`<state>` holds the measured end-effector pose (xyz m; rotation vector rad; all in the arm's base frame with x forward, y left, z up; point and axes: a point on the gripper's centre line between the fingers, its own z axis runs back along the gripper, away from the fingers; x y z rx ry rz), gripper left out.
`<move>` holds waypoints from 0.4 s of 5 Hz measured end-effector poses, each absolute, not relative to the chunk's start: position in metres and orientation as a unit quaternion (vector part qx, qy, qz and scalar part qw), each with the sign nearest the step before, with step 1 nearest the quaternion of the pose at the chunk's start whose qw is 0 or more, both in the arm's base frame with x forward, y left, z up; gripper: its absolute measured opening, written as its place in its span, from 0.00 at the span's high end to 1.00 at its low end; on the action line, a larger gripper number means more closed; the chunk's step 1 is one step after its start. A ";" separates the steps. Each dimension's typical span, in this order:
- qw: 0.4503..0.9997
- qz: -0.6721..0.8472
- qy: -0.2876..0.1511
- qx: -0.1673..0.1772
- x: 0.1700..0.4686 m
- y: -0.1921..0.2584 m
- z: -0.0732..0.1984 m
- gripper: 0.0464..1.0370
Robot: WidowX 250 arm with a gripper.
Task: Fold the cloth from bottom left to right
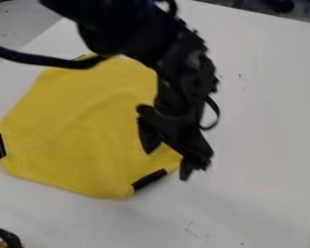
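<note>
white bench, small dark marks | black-and-orange object, bottom-left corner | dark items beyond top edge

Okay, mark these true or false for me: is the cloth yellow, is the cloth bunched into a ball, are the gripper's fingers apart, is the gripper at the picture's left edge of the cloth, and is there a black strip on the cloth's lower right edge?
The cloth is yellow. True.
The cloth is bunched into a ball. False: it lies spread out on the white table.
The gripper has its fingers apart. True.
The gripper is at the cloth's left edge. False: it is at the right side.
A black strip sits on the cloth's lower right edge. True.
</note>
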<state>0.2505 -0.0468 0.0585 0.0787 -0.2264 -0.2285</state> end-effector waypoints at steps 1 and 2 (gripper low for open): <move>0.990 -0.077 -0.109 0.042 0.249 -0.013 0.084 0.04; 0.994 -0.010 -0.098 0.042 0.244 0.038 0.098 0.04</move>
